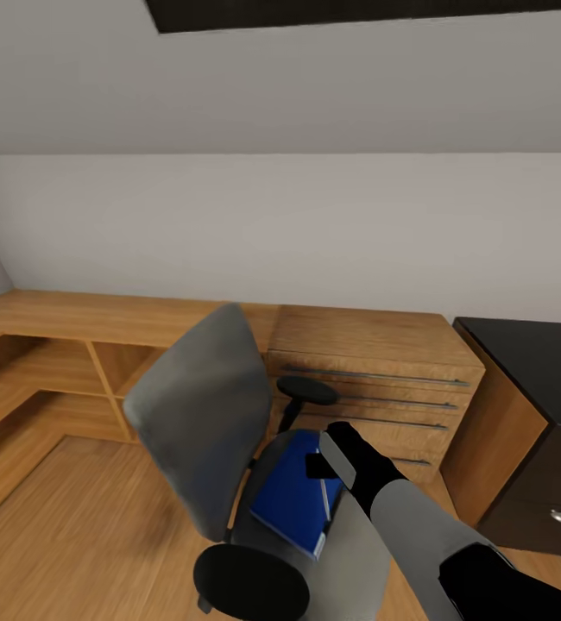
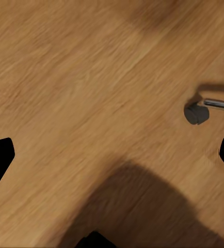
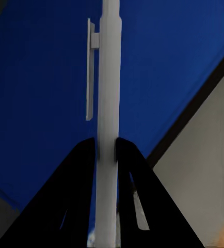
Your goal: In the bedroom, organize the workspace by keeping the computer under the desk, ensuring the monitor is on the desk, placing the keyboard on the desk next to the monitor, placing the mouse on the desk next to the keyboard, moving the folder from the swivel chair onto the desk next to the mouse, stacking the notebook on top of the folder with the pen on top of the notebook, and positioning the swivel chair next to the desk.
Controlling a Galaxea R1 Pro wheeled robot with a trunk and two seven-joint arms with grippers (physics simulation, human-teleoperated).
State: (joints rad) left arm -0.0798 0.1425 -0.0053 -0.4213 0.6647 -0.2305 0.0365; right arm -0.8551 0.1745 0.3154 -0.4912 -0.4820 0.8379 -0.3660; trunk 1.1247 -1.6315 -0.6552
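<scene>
Right gripper (image 3: pixel 106 147) has its two dark fingers closed on a slim white pen (image 3: pixel 108 93), which runs straight out between them, clip to one side. In the head view the right gripper (image 1: pixel 337 461) hangs over the swivel chair (image 1: pixel 203 423), whose grey back is turned side-on in front of the low oak shelving (image 1: pixel 73 362). On the seat lies the blue folder (image 1: pixel 293 492), partly hidden by the arm; through the right wrist camera the folder (image 3: pixel 40 77) spreads under the pen, its dark edge running beside the grey seat.

Left gripper (image 2: pixel 112 160) looks down at the wood floor (image 2: pixel 91 77), its fingertips spread wide at the frame edges with nothing between them; one chair castor (image 2: pixel 196 112) sits near.

The black desk (image 1: pixel 539 354) stands to the right, beyond the oak drawers (image 1: pixel 367 388). No notebook can be made out.

Risks, as I judge them: the grip is narrow and near one end, so the pen could pivot or slide out on a quick swing toward the desk. The chair rolls and swivels, so a nudge from the forearm could turn it and tip the folder off the seat.
</scene>
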